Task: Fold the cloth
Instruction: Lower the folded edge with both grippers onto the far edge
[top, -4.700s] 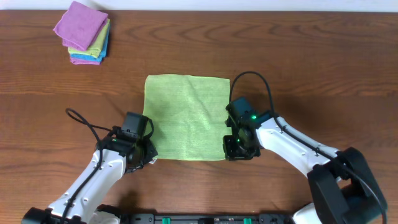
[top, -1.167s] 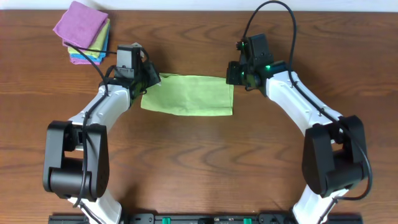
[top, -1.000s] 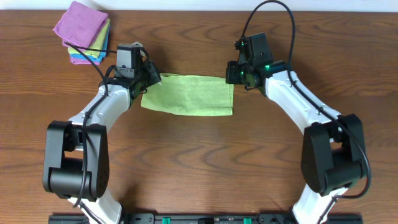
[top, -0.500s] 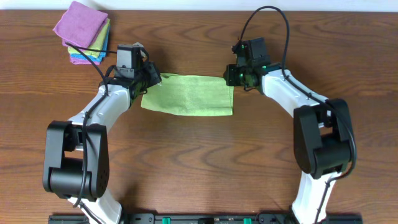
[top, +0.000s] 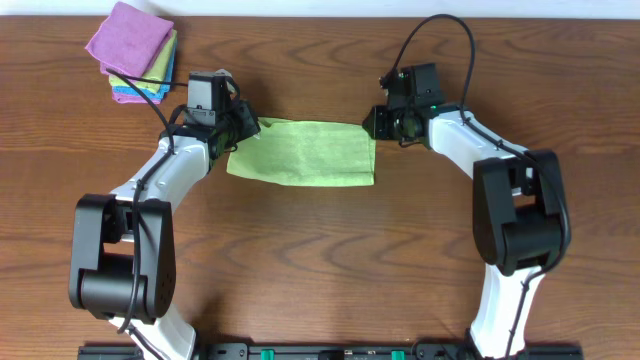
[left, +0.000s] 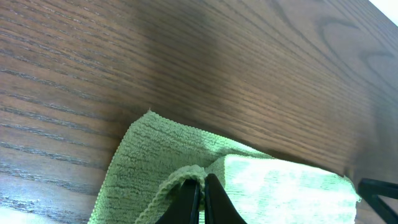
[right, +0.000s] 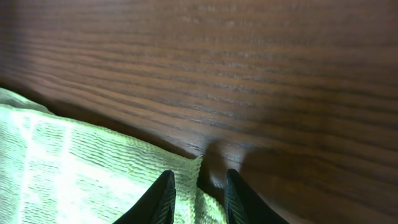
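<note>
Left wrist view: left gripper (left: 198, 198) has its jaws pressed together on a raised pinch of hem. The cloth (left: 280, 186), lime green, spreads right of the fingers, and 2 layers show there. Its corner lies flat on the wooden table (left: 186, 50) just beyond the tips.

Right wrist view: right gripper (right: 199, 198) is narrowly parted, with a gap between its 2 fingers. A cloth corner lies in that gap, flat on the wood, with no pinch visible.

Overhead alone gives the layout. The cloth is a long folded strip toward the table's far side, with 1 gripper at each far corner, left at the left end and right at the right end. The jaws cannot be read from above; only the wrist views show them.

Far left: stack of folded cloths (top: 135, 60), purple on top, yellow-green and blue under. It sits well apart from the strip.
</note>
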